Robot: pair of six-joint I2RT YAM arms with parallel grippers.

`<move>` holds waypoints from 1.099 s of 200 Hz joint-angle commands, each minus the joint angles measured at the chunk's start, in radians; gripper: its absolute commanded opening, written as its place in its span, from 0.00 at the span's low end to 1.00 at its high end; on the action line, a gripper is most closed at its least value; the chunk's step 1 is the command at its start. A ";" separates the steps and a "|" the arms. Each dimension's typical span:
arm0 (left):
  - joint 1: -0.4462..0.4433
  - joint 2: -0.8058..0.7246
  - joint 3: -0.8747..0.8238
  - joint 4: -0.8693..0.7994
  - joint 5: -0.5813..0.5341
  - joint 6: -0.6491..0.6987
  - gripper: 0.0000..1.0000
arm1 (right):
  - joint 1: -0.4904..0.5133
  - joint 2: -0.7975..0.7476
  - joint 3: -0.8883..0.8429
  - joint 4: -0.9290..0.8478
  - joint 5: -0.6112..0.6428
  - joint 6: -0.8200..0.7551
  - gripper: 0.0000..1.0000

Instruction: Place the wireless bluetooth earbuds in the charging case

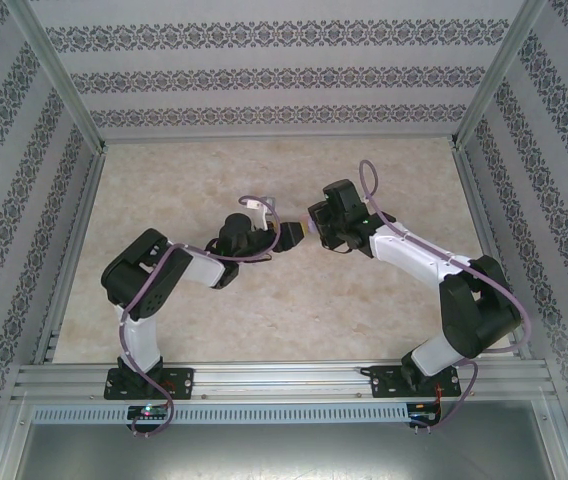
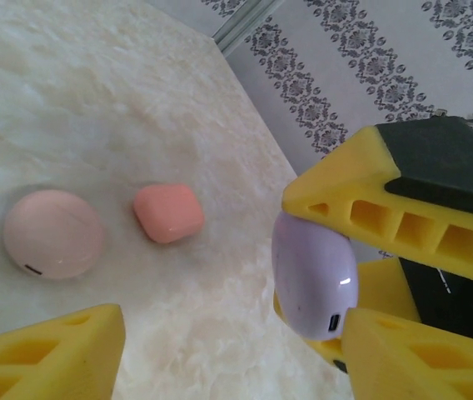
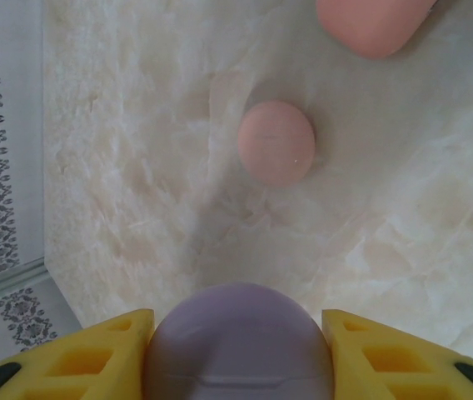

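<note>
Bases of the two arms sit bolted at the near edge of the surface [image 1: 264,310]. The left arm [image 1: 149,290] and the right arm [image 1: 444,275] both bend inward, and their heads meet over the middle of the surface, about halfway between the near and far edges.

At that meeting point the right pincer [image 3: 236,321] holds the purple charging case [image 2: 313,271]. One yellow finger presses on each side of it. The case hangs above the surface with its lid closed, and its small charging port faces the left wrist camera.

The left pincer [image 2: 232,333] stands wide, its yellow fingers [image 2: 45,354] spread to either side of the same case. One finger comes right up to the lower end of the case; whether it touches I cannot tell. The other finger stands well apart from the case, with bare surface showing in the gap between them.

Past the held case two more cases lie flat on the surface, both closed. The pale pink round case [image 2: 53,233] and the orange squarish case [image 2: 168,212] lie near each other without touching. From the right wrist the round one is the nearer to the pincer, and the orange one lies further on, cut off by the top of the frame.

Beyond them the surface runs to a corner, where a metal post [image 2: 245,25] rises against the patterned walls.
</note>
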 commanded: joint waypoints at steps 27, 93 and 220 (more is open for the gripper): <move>-0.025 0.042 0.048 0.109 0.026 -0.027 0.63 | 0.017 -0.011 0.039 0.010 0.038 0.018 0.30; -0.042 0.053 0.058 0.134 0.021 -0.038 0.63 | 0.023 0.007 0.048 0.013 0.041 0.019 0.30; -0.047 0.080 0.102 0.133 -0.005 -0.039 0.42 | 0.041 0.011 0.053 0.024 0.031 0.018 0.30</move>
